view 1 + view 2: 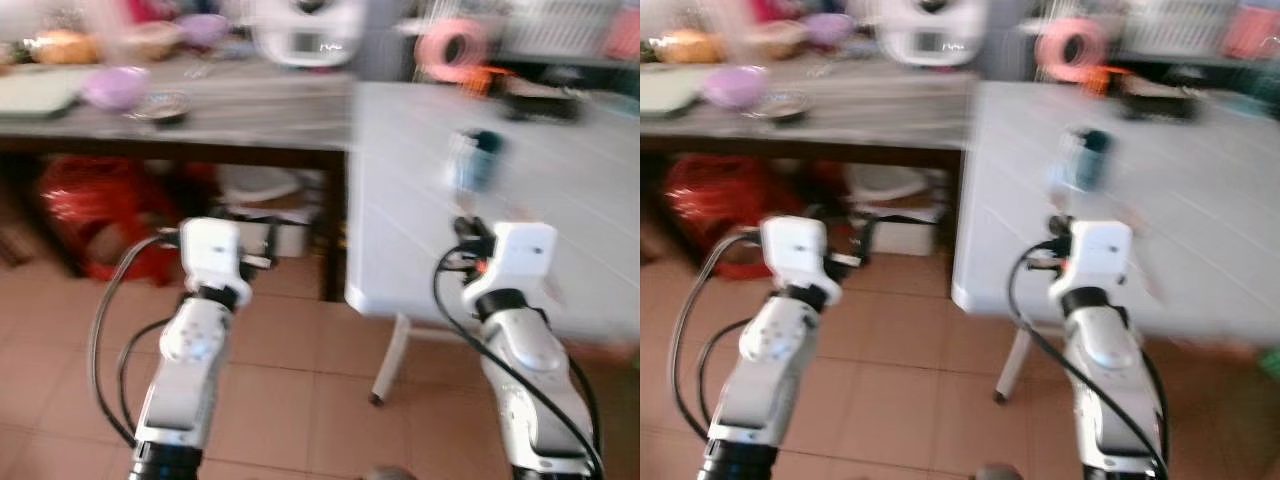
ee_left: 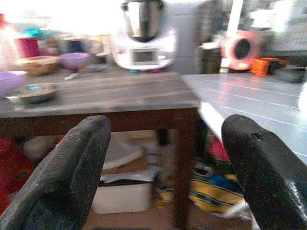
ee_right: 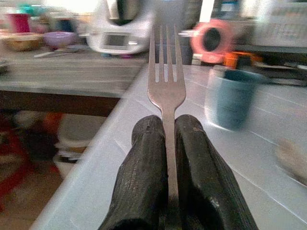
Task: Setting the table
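My right gripper (image 3: 168,132) is shut on a silver fork (image 3: 166,72), whose handle is pinched between the two black fingers with the tines pointing ahead. The fork is held over the near edge of the white table (image 1: 560,200). A blue cup (image 1: 475,160) stands on that table just beyond the right arm (image 1: 510,290). My left gripper (image 2: 168,127) is open and holds nothing. It hangs in front of the dark wooden table (image 1: 250,125), with the left arm (image 1: 205,300) over the tiled floor.
The wooden table carries a purple bowl (image 1: 115,87), a small metal dish (image 1: 162,105) and a white kitchen machine (image 1: 305,35). Below it are a red stool (image 1: 95,210) and white tubs (image 1: 260,190). A pink roll (image 1: 452,45) lies on the white table's far side.
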Motion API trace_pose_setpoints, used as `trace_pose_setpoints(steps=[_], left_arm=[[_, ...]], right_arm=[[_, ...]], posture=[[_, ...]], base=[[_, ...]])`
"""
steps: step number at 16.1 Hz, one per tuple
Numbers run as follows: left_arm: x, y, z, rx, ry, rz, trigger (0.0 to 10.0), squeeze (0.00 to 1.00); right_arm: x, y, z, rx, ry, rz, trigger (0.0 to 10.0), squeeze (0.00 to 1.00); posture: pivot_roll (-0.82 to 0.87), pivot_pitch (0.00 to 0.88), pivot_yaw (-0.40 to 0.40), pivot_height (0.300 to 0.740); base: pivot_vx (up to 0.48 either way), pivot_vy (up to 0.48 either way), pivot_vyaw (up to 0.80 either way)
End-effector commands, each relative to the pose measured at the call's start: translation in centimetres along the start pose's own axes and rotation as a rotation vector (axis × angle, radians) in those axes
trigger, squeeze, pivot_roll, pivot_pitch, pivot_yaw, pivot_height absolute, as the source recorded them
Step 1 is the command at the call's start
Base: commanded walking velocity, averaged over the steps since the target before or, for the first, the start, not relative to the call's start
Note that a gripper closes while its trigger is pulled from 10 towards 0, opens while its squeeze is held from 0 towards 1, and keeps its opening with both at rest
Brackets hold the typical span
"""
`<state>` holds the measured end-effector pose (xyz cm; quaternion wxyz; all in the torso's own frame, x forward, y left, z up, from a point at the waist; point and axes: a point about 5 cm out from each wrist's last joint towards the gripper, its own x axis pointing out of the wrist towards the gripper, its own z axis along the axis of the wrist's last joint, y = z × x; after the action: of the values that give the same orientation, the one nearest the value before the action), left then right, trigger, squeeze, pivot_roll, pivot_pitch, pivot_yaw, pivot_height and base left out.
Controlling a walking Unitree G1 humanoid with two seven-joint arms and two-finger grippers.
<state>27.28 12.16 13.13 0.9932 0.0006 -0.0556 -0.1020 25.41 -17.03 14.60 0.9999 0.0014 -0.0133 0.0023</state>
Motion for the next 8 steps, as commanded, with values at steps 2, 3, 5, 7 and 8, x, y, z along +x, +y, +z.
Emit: trace_pose_setpoints(steps=[2, 3, 5, 7, 8], left_arm=[[-0.12, 1.52, -0.05, 0.030, 0.003, 0.054, 10.0, 0.00], [-0.05, 1.77, -0.23, 0.021, 0.013, 0.074, 10.0, 0.00], [0.02, 1.87, -0.30, 0.019, 0.014, 0.084, 10.0, 0.00], [0.13, 1.64, -0.31, 0.028, 0.013, 0.064, 10.0, 0.00], [0.16, 1.54, -0.30, 0.037, 0.011, 0.058, 10.0, 0.00]], right_arm=[[0.23, 1.30, 0.74, 0.020, -0.036, 0.058, 10.0, 0.00], [0.25, 1.43, 0.81, 0.023, -0.042, 0.069, 10.0, 0.00], [0.28, 1.49, 0.83, 0.022, -0.045, 0.077, 10.0, 0.00], [0.26, 1.59, 0.67, 0.023, -0.039, 0.080, 10.0, 0.00], [0.22, 1.64, 0.63, 0.021, -0.038, 0.080, 10.0, 0.00]], posture=[[-0.01, 0.000, 0.000, 0.740], [-0.01, 0.000, 0.001, 0.740], [-0.01, 0.000, 0.003, 0.740], [-0.01, 0.000, 0.005, 0.740], [-0.01, 0.000, 0.006, 0.740]], base=[[0.480, 0.000, 0.63], [0.405, 0.255, 0.63], [0.392, 0.276, 0.60], [0.319, 0.360, 0.00], [0.319, 0.360, 0.00]])
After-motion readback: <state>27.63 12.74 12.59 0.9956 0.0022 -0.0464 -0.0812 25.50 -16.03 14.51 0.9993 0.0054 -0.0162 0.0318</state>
